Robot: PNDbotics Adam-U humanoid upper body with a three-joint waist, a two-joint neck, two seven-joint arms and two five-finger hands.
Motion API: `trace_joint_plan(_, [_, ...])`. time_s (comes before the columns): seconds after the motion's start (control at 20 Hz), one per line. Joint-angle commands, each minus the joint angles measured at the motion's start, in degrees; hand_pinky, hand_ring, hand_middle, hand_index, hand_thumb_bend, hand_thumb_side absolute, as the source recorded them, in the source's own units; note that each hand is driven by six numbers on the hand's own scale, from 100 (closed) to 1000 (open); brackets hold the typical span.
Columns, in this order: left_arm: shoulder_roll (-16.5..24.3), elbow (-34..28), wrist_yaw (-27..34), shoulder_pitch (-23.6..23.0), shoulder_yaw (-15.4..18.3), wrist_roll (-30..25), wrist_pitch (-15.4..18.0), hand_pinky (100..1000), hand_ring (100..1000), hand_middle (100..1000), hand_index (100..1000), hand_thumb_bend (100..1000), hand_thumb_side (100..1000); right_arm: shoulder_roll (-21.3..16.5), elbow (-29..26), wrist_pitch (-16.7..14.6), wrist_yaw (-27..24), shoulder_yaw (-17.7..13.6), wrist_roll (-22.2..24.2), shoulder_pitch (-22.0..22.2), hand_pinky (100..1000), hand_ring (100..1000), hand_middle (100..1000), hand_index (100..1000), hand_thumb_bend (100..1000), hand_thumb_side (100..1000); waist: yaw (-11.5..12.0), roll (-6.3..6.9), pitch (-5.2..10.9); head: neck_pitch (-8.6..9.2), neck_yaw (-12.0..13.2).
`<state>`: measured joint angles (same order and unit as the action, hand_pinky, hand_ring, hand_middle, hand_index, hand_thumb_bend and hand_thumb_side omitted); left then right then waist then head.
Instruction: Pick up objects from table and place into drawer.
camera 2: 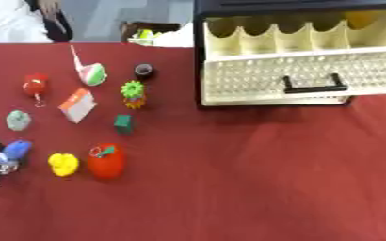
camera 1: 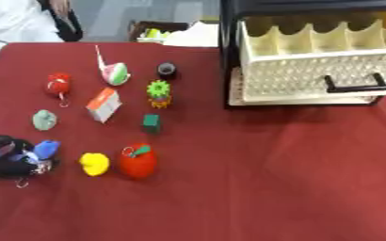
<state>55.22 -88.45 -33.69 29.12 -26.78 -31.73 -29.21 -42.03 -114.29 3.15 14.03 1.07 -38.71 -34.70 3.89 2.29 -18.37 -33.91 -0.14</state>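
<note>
The red tomato toy (camera 1: 137,161) is parked at 7 o'clock on the table (camera 1: 270,179), drawer (camera 2: 299,70) left open at 1 o'clock. Neither hand is shown, but both are set partly open. That round toy could easily get rolled into the yellow one (camera 1: 94,164) by a sloppy reach.

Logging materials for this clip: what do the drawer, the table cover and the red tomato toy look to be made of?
The drawer looks like cream moulded plastic: a perforated front, scalloped dividers, a black handle, probably also plastic. The table cover looks like matte red cloth, with no shine. The red tomato toy seems soft, maybe plush or foam, with a dull surface and green top; I can't say which.
</note>
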Motion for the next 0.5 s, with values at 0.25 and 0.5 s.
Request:
trace_joint_plan(0.25, [0.88,2.53,-5.88,1.31,-0.19,-0.65,1.94,668,740,767,928,407,893,-1.12,-0.3,-0.61,-0.6,-0.63,0.12,-0.37,534,608,594,733,100,497,-0.06,0.18,0.95,0.57,0.24])
trace_joint_plan(0.5, [0.81,4.11,-8.42,0.99,-0.17,-0.56,2.39,669,741,760,928,384,874,-1.19,-0.3,-1.13,-0.84,-0.54,0.23,-0.37,533,607,592,732,100,499,0.12,0.39,1.0,0.53,0.22])
